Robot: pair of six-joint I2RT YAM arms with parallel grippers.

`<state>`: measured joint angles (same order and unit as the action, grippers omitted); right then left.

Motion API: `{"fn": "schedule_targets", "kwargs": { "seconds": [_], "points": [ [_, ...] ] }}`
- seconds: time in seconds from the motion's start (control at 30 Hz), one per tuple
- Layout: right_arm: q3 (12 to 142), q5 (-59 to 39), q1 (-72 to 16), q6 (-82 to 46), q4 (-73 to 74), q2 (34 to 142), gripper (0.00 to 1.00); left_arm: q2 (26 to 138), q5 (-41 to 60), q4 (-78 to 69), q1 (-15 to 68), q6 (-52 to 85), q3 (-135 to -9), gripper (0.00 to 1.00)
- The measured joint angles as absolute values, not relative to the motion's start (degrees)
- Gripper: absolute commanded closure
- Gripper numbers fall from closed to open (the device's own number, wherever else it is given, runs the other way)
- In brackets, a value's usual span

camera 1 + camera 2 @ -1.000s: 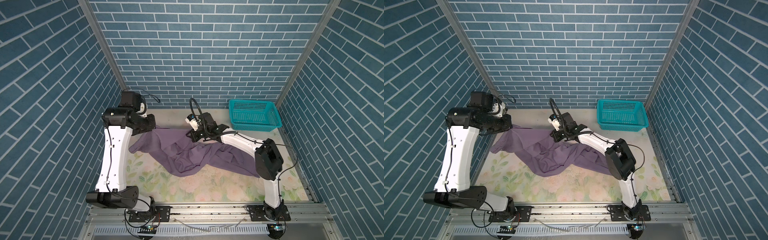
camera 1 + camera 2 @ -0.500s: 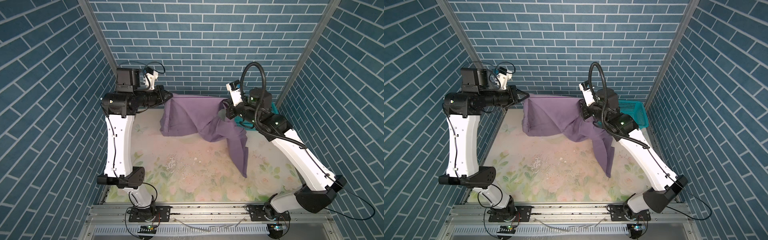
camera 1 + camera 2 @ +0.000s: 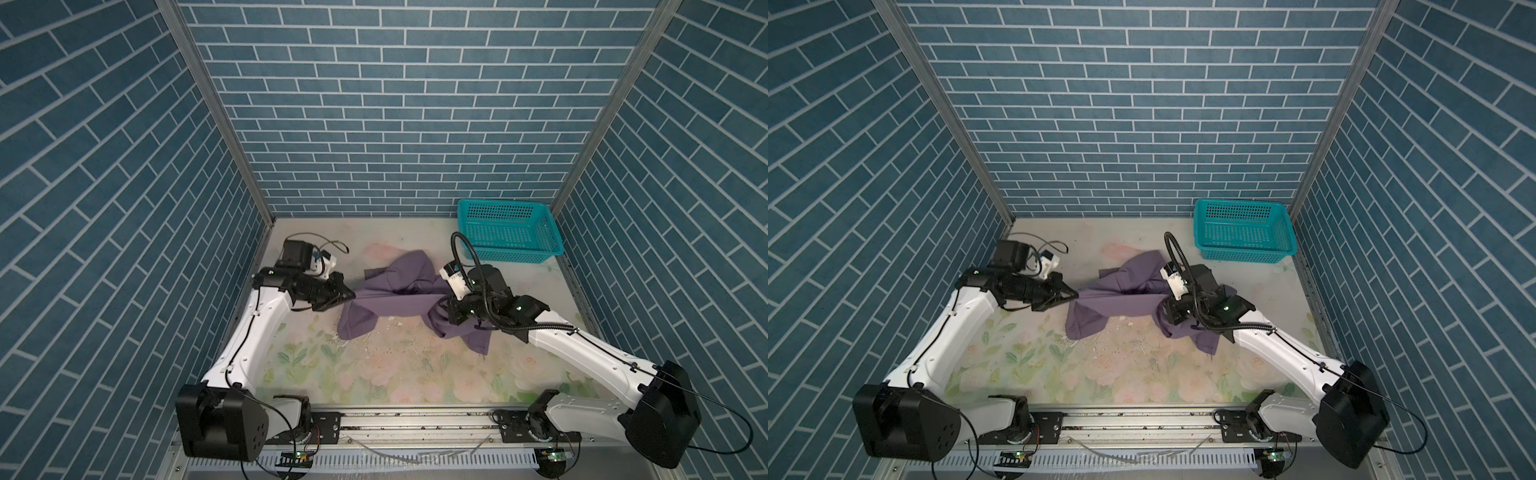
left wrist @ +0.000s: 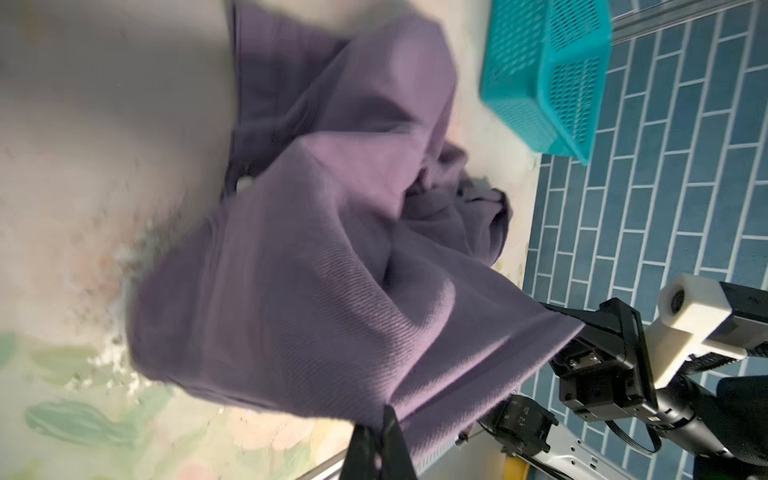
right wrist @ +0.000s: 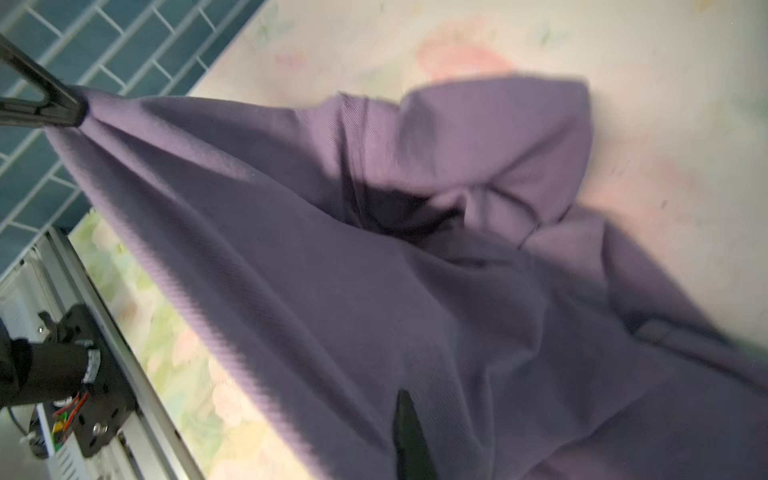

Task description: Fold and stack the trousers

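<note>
over the tabletop's [image 3: 374,374] middle, my left fingers [image 4: 392,440] and right fingers [image 5: 409,436] clench the trousers [image 3: 390,303], taut between them; soft cloth, best pinched at edge corners.

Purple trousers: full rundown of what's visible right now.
Muted-purple trousers of soft, finely ribbed-looking fabric, crumpled and not folded. A taut band stretches between the left gripper and the right gripper, both shut on the cloth. The rest sags in bunched lobes onto the floral table mat, mid-table, apart from the teal mesh basket.
</note>
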<state>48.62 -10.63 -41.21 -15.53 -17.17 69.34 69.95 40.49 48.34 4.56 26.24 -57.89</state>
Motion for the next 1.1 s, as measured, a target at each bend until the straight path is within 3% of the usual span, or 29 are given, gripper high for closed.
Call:
{"fn": "schedule_targets", "kwargs": {
  "seconds": [0.13, 0.17, 0.23, 0.3, 0.43, 0.57, 0.8, 1.1],
  "points": [
    [47.4, -8.6, -41.5, -17.2, -18.3, 67.5, 1.0, 64.5, 44.0, 39.9, 5.6, 30.5, -46.3, 1.0],
    [47.4, -6.9, -41.5, -17.4, -18.7, 66.8, 1.0, 63.9, 43.9, 37.5, 7.2, 31.7, -44.8, 0.95],
    [47.5, -1.7, -41.1, -18.3, -20.9, 66.1, 1.0, 64.1, 42.0, 33.0, 12.1, 33.8, -43.2, 0.72],
    [47.9, 9.9, -37.2, -20.6, -25.3, 65.5, 1.0, 65.9, 35.7, 32.2, 15.6, 35.5, -42.5, 0.56],
    [48.0, 26.2, -22.1, -25.3, -32.4, 62.4, 1.0, 71.0, 28.4, 32.2, 20.2, 37.6, -43.0, 0.41],
    [47.3, 27.5, -10.0, -29.6, -33.7, 55.3, 1.0, 71.6, 24.7, 32.6, 21.3, 38.1, -46.4, 0.23],
    [41.2, 20.2, -8.2, -35.4, -32.8, 54.7, 1.0, 79.5, 21.1, 31.0, 22.8, 37.8, -53.6, 0.18],
    [39.0, 15.2, -8.2, -37.3, -32.2, 54.7, 1.0, 97.7, 17.7, 28.6, 34.8, 38.1, -63.8, 0.17]
  ]
}}
